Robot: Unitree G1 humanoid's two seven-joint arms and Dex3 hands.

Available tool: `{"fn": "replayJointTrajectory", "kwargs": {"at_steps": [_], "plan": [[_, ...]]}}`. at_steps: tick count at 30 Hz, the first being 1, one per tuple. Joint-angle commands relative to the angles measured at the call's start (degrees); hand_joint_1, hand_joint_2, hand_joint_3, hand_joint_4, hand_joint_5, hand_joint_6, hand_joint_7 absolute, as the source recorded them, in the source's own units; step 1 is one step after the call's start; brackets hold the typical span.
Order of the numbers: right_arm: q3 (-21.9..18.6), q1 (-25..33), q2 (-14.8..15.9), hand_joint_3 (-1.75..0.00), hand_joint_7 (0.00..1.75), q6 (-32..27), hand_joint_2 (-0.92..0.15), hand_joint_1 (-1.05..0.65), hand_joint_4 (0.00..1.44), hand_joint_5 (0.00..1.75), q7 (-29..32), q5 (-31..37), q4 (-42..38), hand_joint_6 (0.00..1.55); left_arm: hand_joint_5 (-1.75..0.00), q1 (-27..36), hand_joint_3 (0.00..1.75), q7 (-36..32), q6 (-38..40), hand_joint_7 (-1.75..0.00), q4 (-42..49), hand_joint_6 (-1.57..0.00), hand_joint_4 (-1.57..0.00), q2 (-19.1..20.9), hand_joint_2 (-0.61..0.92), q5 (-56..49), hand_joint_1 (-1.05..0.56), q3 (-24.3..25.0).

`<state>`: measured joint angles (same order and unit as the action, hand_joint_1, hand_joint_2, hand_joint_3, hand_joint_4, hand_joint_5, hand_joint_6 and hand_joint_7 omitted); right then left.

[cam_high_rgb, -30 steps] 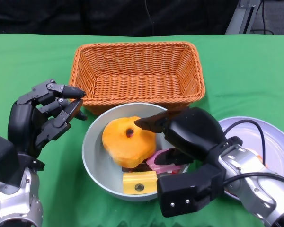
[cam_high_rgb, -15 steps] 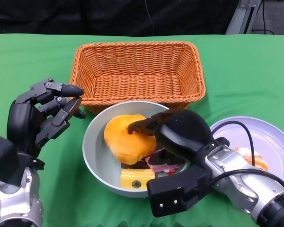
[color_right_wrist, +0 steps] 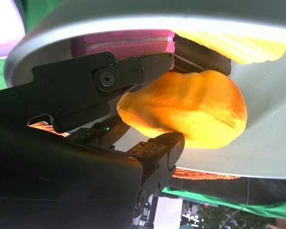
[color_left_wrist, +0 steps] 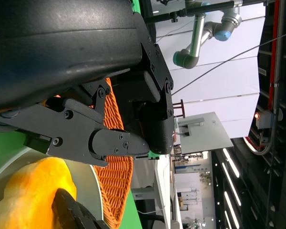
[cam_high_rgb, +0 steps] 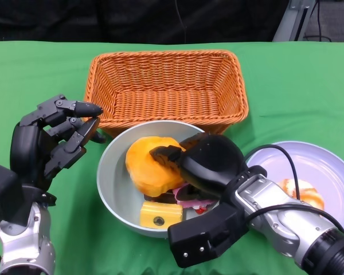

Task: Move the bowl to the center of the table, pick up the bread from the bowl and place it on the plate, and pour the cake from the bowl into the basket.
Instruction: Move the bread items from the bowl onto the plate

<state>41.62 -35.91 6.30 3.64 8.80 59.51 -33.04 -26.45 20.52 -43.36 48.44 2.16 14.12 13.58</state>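
A grey bowl sits in front of the wicker basket. In it lie an orange bread, a yellow cake piece and a pink cake. My right hand reaches into the bowl from the right. In the right wrist view its fingers stand open on two sides of the bread. My left hand hovers left of the bowl with fingers curled together, holding nothing. The white plate is at the right, behind my right forearm.
An orange and white food item lies on the plate. The basket's front wall touches the bowl's far rim. Green cloth covers the table. Bare cloth lies left of the basket and along the front edge.
My right hand has moved left, deeper into the bowl, and its open fingers now straddle the bread. The bowl and the yellow cake have slid slightly left. The left hand has stayed put.
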Motion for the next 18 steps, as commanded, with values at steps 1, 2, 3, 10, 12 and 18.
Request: {"fn": "replayJointTrajectory", "kwargs": {"at_steps": [1,2,3,10,12,18], "plan": [[0.8,-0.5,-0.1,-0.02,0.05,-1.8,-0.92,-0.74,0.67,0.06,-2.2,0.4,-0.4,0.61,-1.29,-0.8,0.26,0.3,-0.3,-0.73,-0.2,-1.00,-0.85,0.4,0.92,0.7,-0.24,0.3],[1.0,-0.6,-0.3,-0.02,0.04,-2.2,-0.92,-0.74,0.69,0.06,-2.7,0.5,-0.5,0.62,-1.30,-0.9,0.26,0.1,-0.4,-0.73,-0.1,-1.00,-0.85,0.4,0.92,0.5,-0.24,0.3],[1.4,-0.7,-0.5,-0.02,0.04,-2.8,-0.92,-0.74,0.71,0.07,-3.2,0.8,-0.7,0.64,-1.30,-0.9,0.27,-0.1,-0.7,-0.73,0.0,-1.00,-0.85,0.4,0.92,0.2,-0.24,0.2],[3.0,-2.4,-0.7,-0.04,0.01,-3.2,-0.92,-0.69,0.73,0.06,-8.7,0.2,-1.0,0.64,-1.31,-0.9,0.27,-0.6,-0.8,-0.74,-0.1,-1.00,-0.85,0.2,0.92,-0.3,-0.25,0.2],[2.7,-2.5,-0.8,-0.02,0.02,-2.8,-0.91,-0.66,0.77,0.06,-9.3,-0.8,-1.0,0.66,-1.32,-0.8,0.27,-1.1,-0.6,-0.74,-0.3,-1.00,-0.84,0.3,0.92,-0.7,-0.25,0.1],[2.7,-2.6,-0.7,0.00,0.01,-1.3,-0.90,-0.61,0.82,0.05,-8.5,-2.3,-1.7,0.70,-1.33,-0.9,0.26,-1.2,-0.7,-0.75,-0.2,-0.99,-0.84,0.2,0.92,-0.8,-0.26,0.2]]}}
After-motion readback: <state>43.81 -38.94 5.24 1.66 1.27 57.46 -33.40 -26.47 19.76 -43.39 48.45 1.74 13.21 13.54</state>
